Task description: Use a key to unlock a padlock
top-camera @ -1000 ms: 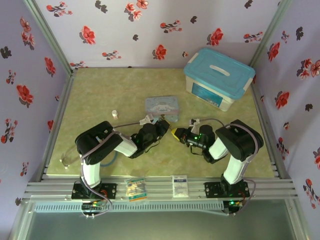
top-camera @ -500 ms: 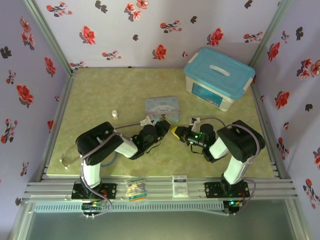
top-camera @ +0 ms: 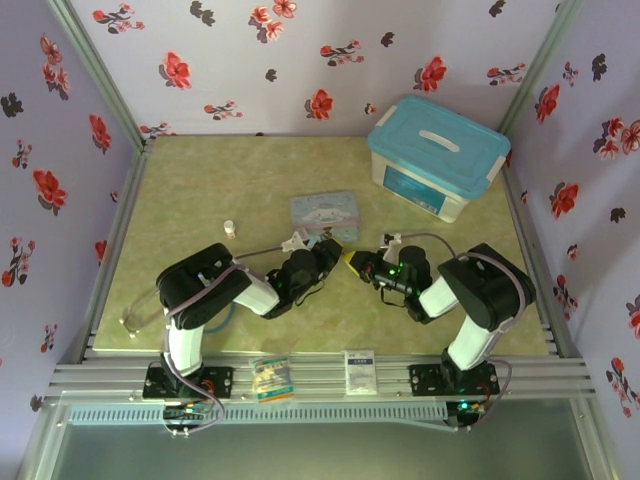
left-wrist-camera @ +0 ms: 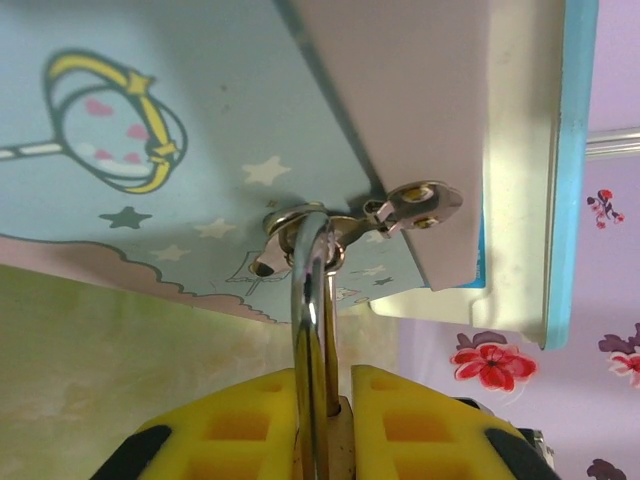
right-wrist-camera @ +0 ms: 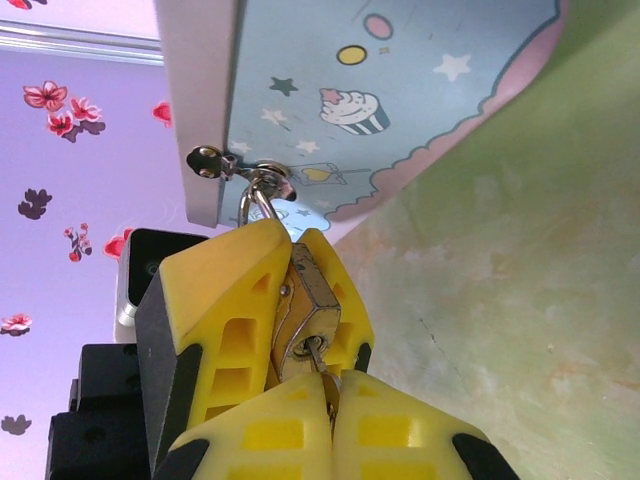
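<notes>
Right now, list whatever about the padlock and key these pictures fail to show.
Right wrist view: key, all but a sliver buried between the right tool's fingers.
Left wrist view: padlock body covered by the left tool's fingers, cut off by the bottom edge.
Top view: both too small, tucked between the two tools.
Either wrist view: whether the shackle is released cannot be told.

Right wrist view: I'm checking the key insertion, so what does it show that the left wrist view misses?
Only the right wrist view: the key at the padlock's keyhole end, pinched by the right gripper. Only the left wrist view: a blue-edged box behind the tin. Both: the left gripper clamping the padlock, its shackle through the tin's latch ring.
</notes>
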Controlling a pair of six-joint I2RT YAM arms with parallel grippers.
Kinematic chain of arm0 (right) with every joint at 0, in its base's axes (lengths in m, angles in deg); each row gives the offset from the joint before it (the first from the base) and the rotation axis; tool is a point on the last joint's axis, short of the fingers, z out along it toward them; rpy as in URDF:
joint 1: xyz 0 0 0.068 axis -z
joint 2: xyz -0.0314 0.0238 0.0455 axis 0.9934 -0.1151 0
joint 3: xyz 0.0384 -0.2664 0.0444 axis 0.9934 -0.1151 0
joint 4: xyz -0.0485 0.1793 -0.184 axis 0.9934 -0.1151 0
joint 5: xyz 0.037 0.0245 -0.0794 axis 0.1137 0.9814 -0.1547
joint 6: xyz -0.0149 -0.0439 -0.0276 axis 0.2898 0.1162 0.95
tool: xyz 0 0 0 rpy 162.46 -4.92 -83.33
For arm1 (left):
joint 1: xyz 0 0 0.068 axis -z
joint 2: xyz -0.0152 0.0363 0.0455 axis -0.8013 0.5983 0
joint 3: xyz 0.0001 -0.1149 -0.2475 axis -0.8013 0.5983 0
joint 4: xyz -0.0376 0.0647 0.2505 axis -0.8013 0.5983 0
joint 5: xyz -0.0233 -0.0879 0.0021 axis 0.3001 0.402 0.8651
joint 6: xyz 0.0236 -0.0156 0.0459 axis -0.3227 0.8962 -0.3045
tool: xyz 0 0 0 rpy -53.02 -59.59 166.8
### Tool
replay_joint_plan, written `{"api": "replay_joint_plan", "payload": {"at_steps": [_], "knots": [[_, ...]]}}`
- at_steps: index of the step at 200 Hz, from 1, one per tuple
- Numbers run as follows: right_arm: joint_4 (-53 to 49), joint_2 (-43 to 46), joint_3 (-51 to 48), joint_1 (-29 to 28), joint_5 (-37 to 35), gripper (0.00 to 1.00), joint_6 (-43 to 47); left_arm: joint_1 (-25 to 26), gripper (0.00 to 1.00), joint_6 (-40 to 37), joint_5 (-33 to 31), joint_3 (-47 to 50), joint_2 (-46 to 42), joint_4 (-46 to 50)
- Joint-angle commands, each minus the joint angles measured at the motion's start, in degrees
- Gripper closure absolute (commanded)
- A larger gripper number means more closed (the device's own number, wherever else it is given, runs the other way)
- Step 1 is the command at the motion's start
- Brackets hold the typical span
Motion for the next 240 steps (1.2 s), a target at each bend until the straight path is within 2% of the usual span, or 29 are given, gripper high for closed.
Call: {"api": "replay_joint_plan", "payload": {"at_steps": [1, 52, 80, 128, 170, 205, 240], "knots": [[7.2, 3.0, 3.9, -1.9, 2.2, 1.00, 3.4, 4.3, 1.00, 0.8, 5.8, -2.3, 2.6, -2.4], [7.3, 1.8, 3.2, -4.3, 1.1, 1.00, 0.2, 4.1, 1.00, 1.3, 5.2, -2.7, 1.9, -4.4], [7.2, 4.3, 1.0, -4.9, -0.4, 1.00, 2.4, 3.7, 1.00, 2.9, 4.3, -2.8, 0.3, -5.6], [7.3, 1.7, 2.6, -4.1, 1.1, 1.00, 3.3, 5.2, 1.00, 4.8, 5.7, -5.1, -1.8, -8.3], [7.2, 7.5, 3.7, -3.8, 3.6, 1.00, 4.3, 5.4, 1.00, 4.3, 5.1, -4.1, -1.5, -7.8], [5.7, 12.0, 1.5, -2.6, 3.9, 1.00, 10.8, 5.7, 1.00, 5.1, 4.7, -3.7, -1.7, -8.7], [7.3, 5.3, 3.3, -1.5, 4.5, 1.00, 9.8, 6.0, 1.00, 4.2, 4.8, -4.5, -3.2, -8.8]]}}
